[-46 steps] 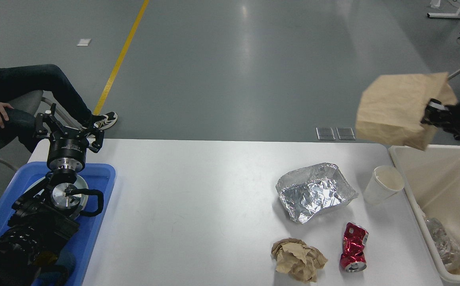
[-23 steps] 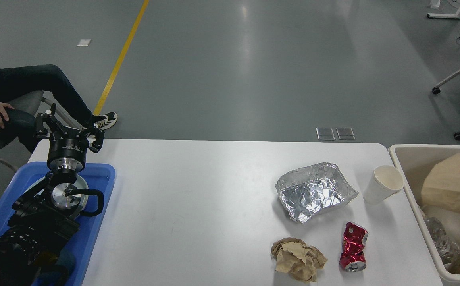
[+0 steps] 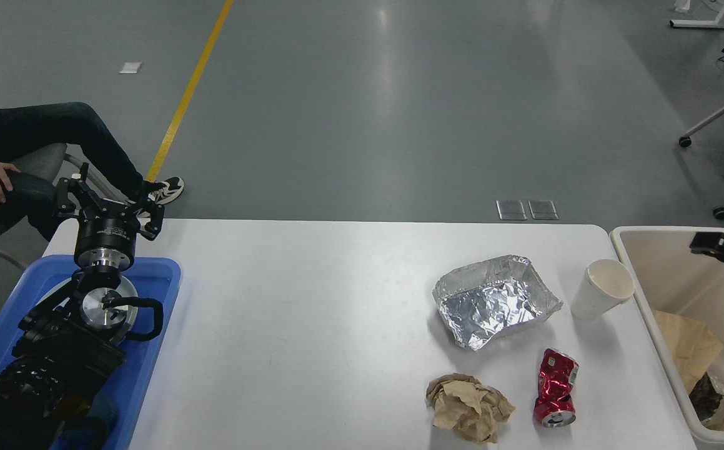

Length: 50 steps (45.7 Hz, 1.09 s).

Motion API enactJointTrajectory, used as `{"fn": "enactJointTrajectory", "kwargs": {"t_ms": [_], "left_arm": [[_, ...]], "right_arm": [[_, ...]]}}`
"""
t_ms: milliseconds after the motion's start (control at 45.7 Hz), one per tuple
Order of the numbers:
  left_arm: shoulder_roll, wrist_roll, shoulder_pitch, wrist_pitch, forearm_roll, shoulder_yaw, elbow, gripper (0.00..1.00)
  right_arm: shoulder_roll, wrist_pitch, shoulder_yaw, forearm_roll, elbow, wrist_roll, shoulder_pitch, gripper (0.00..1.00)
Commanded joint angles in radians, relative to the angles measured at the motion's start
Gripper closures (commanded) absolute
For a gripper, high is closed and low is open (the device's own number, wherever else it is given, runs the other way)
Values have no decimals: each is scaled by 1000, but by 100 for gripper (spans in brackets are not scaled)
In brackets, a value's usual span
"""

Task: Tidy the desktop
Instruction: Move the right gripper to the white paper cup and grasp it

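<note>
Left hand (image 3: 110, 201), fingers spread and empty, stands over the table's (image 3: 312, 325) far-left corner. Right hand (image 3: 714, 244), open and empty, hangs over the beige bin (image 3: 649, 300) just off the table's right edge.

— What did the white surface (image 3: 312, 325) carry?
— A blue tray (image 3: 155, 294) at its left edge; at right, crumpled foil (image 3: 493, 303), a paper cup (image 3: 602, 290), a crushed red can (image 3: 555, 389), wadded brown paper (image 3: 469, 408).
</note>
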Motion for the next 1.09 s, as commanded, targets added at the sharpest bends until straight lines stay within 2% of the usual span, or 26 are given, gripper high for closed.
{"fn": "enactJointTrajectory", "kwargs": {"t_ms": [0,88,109,241,350,438,569,788,941,1072], "left_arm": [[0,0,0,0,0,0,0,4],[0,0,0,0,0,0,0,4],[0,0,0,0,0,0,0,4],[0,0,0,0,0,0,0,4],[0,0,0,0,0,0,0,4],[0,0,0,0,0,0,0,4],[0,0,0,0,0,0,0,4],[0,0,0,0,0,0,0,4],[0,0,0,0,0,0,0,4],[0,0,0,0,0,0,0,4]], "right_arm": [[101,64,-211,-2,122,1,227,0],[181,122,-276,6,180,1,335,0],[236,183,-302,9,197,0,390,0],[362,411,-353,12,249,0,519,0],[423,575,-350,15,271,0,608,0],[439,649,-342,15,271,0,630,0],[425,618,-342,9,245,0,549,0],[373,442,-322,17,105,0,294,0],[316,325,-279,17,99,0,226,0],[313,219,-277,17,79,0,170,0]]}}
